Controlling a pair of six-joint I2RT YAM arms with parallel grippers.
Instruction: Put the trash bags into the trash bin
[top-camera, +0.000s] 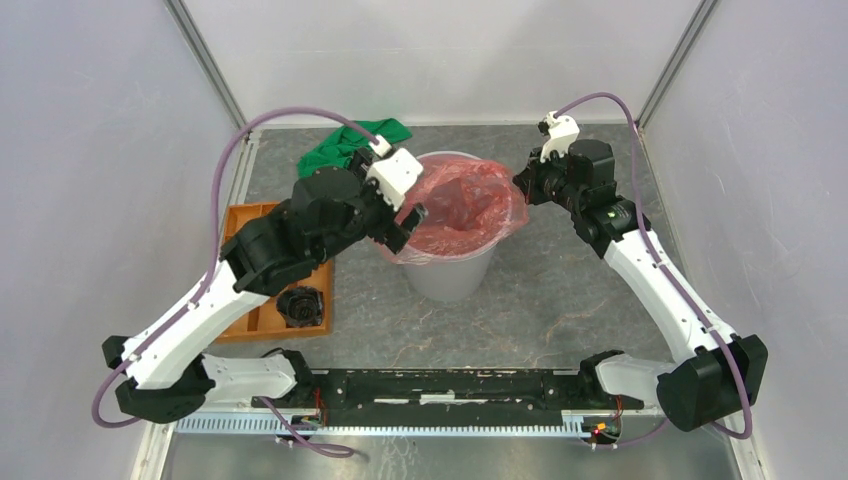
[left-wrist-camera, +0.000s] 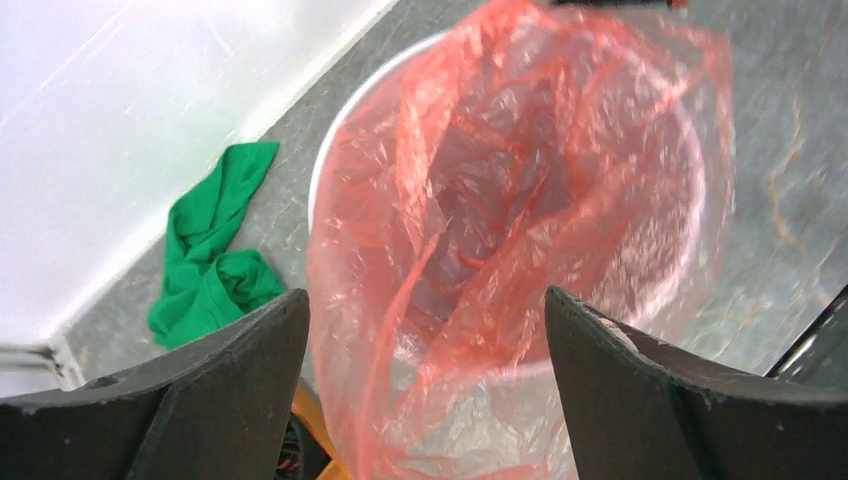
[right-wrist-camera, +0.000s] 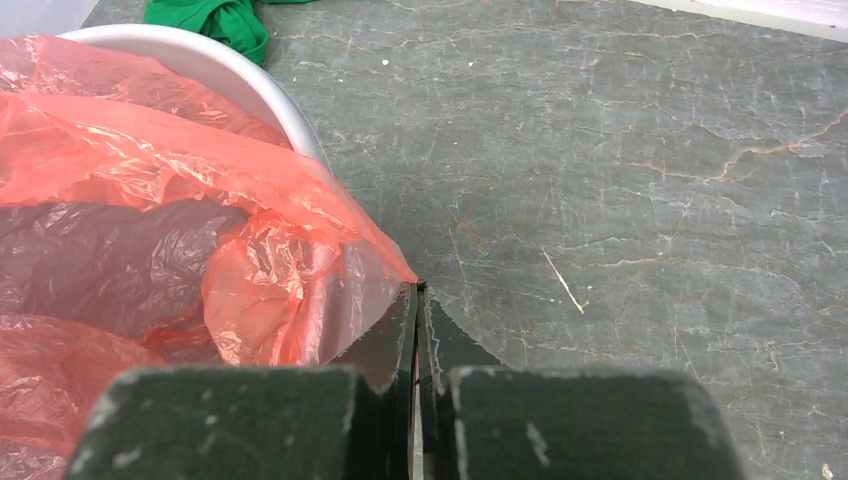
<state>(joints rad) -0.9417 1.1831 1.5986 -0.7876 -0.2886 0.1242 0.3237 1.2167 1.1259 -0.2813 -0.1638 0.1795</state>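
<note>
The table (top-camera: 560, 300) is covered with a grey-green, marble-veined mat, matte and faintly scratched. Plain white walls (top-camera: 100, 150) close it in on three sides and meet at thin metal posts. Near the middle stands the trash bin (top-camera: 452, 280), a round light-grey plastic bucket with smooth tapered sides and a plain rim. The red bag (top-camera: 465, 205) sits inside it: thin, translucent, glossy film, heavily crinkled. Its mouth spreads over the rim and hangs down the outside on the near and right sides, while part of the far rim shows bare. A crumpled green cloth (top-camera: 345, 148) lies on the mat behind the bin to the left, apart from it. An orange tray (top-camera: 245, 215) with compartments lies at the left edge, with a black object (top-camera: 300, 305) in its near-right compartment. The left arm reaches over the tray with its wrist bent towards the bin. The left gripper (left-wrist-camera: 425, 300) hangs at the bin's near-left rim with its dark fingers spread wide; bag film shows between them, ungripped. The right arm stretches forward along the right side and folds inward at the wrist. The right gripper (right-wrist-camera: 415, 295) is at the bin's right rim, jaws closed together on a corner of the bag's edge that stands out past the rim.
</note>
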